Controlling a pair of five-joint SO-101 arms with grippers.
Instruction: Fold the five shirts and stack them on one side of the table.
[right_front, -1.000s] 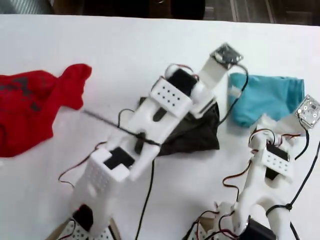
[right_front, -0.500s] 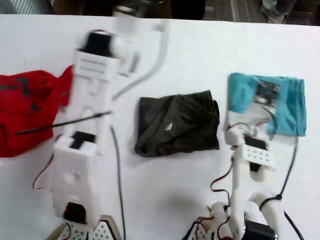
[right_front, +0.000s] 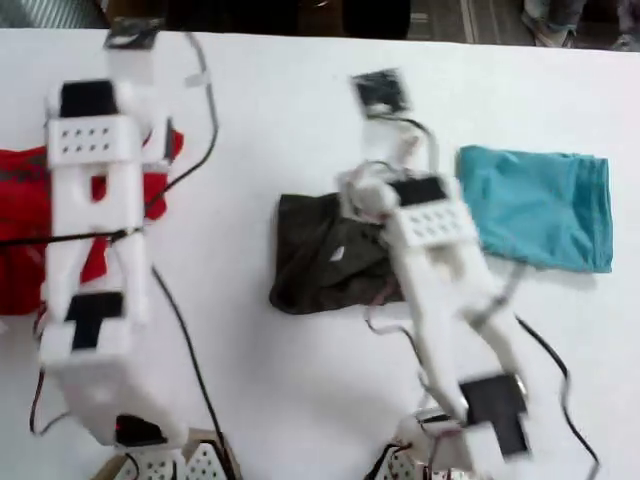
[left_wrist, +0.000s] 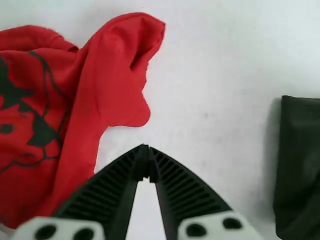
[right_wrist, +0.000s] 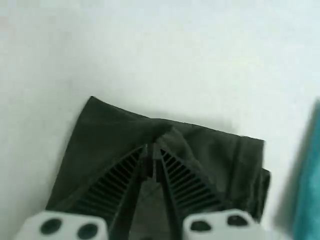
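A crumpled red shirt (right_front: 20, 200) with a black print lies at the table's left side, partly under my left arm. My left gripper (left_wrist: 145, 164) is shut and empty, just off the red shirt's (left_wrist: 50, 110) sleeve edge over bare table. A folded black shirt (right_front: 310, 260) lies in the middle, with my right arm across its right half. My right gripper (right_wrist: 150, 151) is shut, its tips pointing at a raised fold of the black shirt (right_wrist: 100, 140). A folded teal shirt (right_front: 540, 205) lies at the right.
The white table (right_front: 280, 110) has bare room along its far side and between the shirts. The black shirt's edge (left_wrist: 300, 165) appears at the side of the left wrist view. Cables trail from both arms near the front edge.
My left arm has swung from over the black shirt to the left, over the red shirt. My right arm has moved from the front right to over the black shirt.
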